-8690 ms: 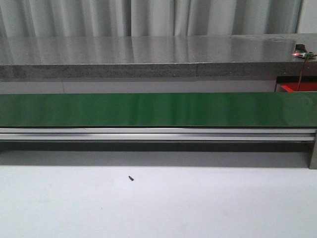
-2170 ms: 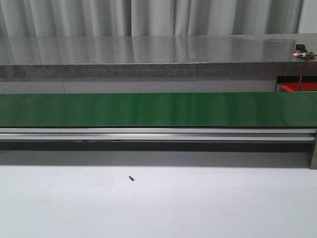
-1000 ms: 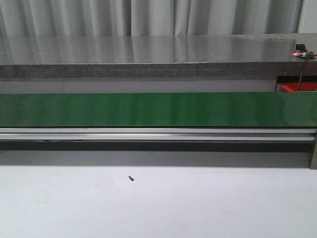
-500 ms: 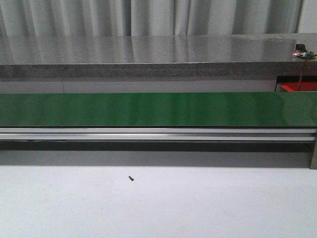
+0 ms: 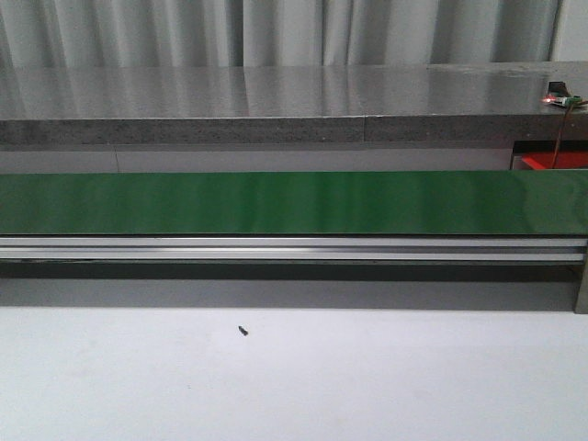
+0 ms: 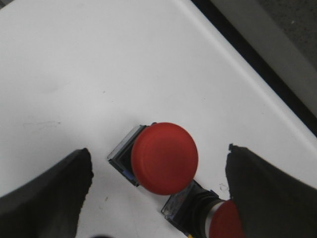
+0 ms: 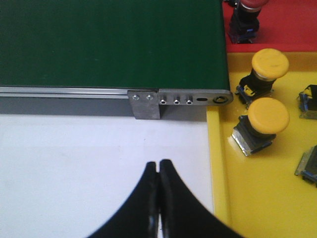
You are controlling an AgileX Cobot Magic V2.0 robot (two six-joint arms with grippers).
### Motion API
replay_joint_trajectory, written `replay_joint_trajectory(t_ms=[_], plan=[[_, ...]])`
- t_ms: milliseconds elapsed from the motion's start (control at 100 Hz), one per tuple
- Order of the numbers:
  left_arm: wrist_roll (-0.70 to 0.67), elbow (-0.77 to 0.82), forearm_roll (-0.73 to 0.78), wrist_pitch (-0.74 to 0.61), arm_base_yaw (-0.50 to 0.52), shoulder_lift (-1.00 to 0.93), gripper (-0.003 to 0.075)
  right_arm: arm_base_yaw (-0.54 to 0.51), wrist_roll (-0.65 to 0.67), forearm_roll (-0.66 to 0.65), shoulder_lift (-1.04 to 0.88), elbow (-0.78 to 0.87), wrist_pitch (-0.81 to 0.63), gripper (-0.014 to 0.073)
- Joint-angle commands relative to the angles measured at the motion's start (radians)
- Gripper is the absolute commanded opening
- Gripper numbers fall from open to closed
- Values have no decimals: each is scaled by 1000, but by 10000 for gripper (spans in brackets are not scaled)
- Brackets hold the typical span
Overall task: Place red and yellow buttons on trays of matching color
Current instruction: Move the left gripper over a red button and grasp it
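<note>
**Desk:** What's where on the line?

**Photographer:** The belt (image 5: pixel 294 202) runs from 9 to 3 o'clock, with its rail (image 5: pixel 294 248) in front and the counter (image 5: pixel 276 92) behind. A screw (image 5: pixel 243 330) lies on the tabletop (image 5: pixel 386 386) at 6 o'clock.

**Desk:** And the buttons?

**Photographer:** The first button (image 6: pixel 166 157) stands on the tabletop between the left pincer's (image 6: pixel 158 152) fingers, with a second button (image 6: pixel 214 218) against it. The right pincer (image 7: pixel 158 168) hangs over the tabletop. Beside the belt's end, the nearer tray (image 7: pixel 257 198) holds four buttons (image 7: pixel 267 116). Another button (image 7: pixel 245 22) sits in the farther tray (image 7: pixel 297 25).
</note>
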Motion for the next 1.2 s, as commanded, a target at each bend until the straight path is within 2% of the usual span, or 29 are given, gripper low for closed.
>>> replay_joint_trajectory(t_ms=[0,230,300,560,660,790,910,1190], plan=[[-8,-34,-24,-63,-7,-53,524,-6,-9,-8,-1,-26,-68,-67],[-8,-34,-58,-81,-7,-18,522,-6,-9,-8,-1,-26,-68,-67],[-8,-34,-58,-91,-7,-16,493,-6,-9,-8,-1,-26,-68,-67],[-8,-34,-62,-105,-7,-16,226,-6,-9,-8,-1,-26,-68,-67],[-6,-34,-62,-103,-7,-22,167,-6,-9,-8,-1,-26,-68,-67],[1,-34,-43,-90,-5,-59,158,-6,-9,-8,-1,-26,-68,-67],[5,-34,35,-32,-3,-131,158,-6,-9,-8,-1,-26,-68,-67],[102,-34,113,100,-3,-301,158,-6,-9,-8,-1,-26,-68,-67]])
